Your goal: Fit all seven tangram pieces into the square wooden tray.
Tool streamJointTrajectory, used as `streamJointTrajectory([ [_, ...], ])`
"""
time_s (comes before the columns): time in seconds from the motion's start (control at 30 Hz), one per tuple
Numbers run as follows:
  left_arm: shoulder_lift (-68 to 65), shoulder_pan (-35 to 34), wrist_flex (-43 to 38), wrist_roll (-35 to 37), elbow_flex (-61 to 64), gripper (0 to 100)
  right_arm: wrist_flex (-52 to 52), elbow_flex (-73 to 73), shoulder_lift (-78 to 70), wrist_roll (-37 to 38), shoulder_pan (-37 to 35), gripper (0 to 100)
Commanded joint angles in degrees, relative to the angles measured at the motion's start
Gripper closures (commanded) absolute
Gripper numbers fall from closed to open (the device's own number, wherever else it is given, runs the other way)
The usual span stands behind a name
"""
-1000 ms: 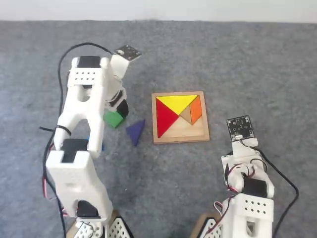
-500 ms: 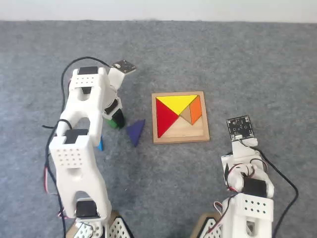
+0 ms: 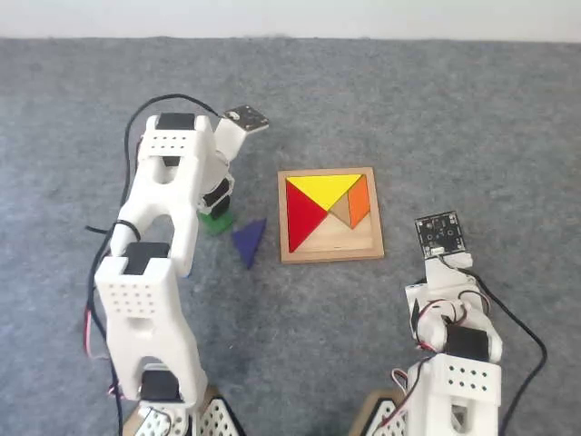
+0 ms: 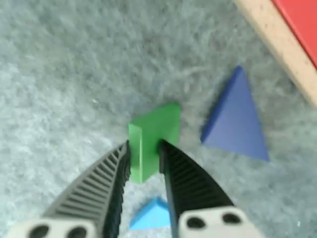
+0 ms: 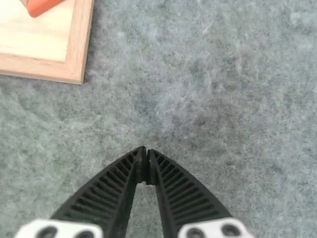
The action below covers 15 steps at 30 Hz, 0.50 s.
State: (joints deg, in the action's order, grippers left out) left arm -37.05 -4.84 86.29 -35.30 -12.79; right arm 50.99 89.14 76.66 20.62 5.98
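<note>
One dark blue triangle [image 4: 235,119] lies between the green piece [image 4: 153,136] and tray [image 4: 277,29].

1. The table cover [image 3: 436,118] is grey, felt-like cloth, fuzzy and matt.
2. The tray [image 3: 331,252] is pale wood, smooth and matt.
3. The green piece [image 4: 151,139] and the dark blue triangle [image 4: 235,121] look painted, smooth and evenly matt.
4. The left gripper [image 4: 144,145] and right gripper [image 5: 143,151] have black plastic fingers [image 5: 119,183], ribbed on their inner faces.
5. The left arm [image 3: 163,200] and right arm [image 3: 454,372] have white matt plastic shells.
</note>
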Motion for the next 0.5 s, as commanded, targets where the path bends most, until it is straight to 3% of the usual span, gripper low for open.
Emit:
streamJointTrajectory([
  [0.0,1.05,0.62,2.29,0.79,0.75,99,-1.80,-0.53,0.92,0.53,-0.22,99.1],
  [0.23,5.01,5.36,9.67,0.70,0.75,99,-1.80,-0.53,0.92,0.53,-0.13,99.1],
  [0.47,-0.79,6.68,7.12,0.97,0.66,96,-1.80,-0.53,0.92,0.53,-0.13,99.1],
])
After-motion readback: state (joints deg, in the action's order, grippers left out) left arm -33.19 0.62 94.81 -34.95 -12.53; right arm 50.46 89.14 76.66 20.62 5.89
